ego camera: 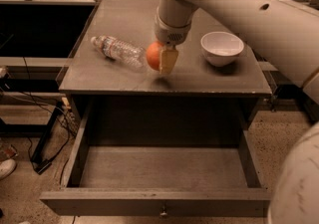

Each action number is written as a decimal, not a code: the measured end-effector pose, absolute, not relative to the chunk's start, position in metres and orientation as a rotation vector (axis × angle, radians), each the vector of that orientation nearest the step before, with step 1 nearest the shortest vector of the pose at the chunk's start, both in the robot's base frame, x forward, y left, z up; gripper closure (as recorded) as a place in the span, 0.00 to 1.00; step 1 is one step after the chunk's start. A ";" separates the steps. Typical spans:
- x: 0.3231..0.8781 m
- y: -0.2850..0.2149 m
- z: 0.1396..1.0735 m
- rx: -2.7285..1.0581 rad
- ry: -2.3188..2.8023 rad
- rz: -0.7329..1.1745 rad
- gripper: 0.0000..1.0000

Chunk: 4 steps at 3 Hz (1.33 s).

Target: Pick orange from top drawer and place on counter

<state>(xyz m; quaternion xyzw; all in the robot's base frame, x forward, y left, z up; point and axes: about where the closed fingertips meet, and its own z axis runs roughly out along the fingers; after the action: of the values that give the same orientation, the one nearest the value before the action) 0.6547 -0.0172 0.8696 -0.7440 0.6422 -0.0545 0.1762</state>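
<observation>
Holding the orange (pixel 153 55) low over the counter (pixel 99 76)
My gripper (pixel 160 59) is clamped on it, between plastic bottle (pixel 117 49) and white bowl (pixel 222 48); round thing, no real long axis. Top drawer (pixel 149 202) open below.

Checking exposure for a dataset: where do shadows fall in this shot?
Camera view: dim, warm light; top drawer darkest at its back; white bowl shadows the counter; a faint shadow sits below the orange in the claw, near the counter's front edge.
</observation>
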 end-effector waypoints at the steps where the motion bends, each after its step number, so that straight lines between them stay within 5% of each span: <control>1: 0.661 -0.014 0.858 -2.148 1.814 -0.145 1.00; 4: 0.676 -0.049 0.842 -2.151 1.890 -0.186 1.00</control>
<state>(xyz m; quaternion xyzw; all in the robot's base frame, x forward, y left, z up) 0.6756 -0.0489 0.8421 -0.7427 0.6525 -0.0642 0.1357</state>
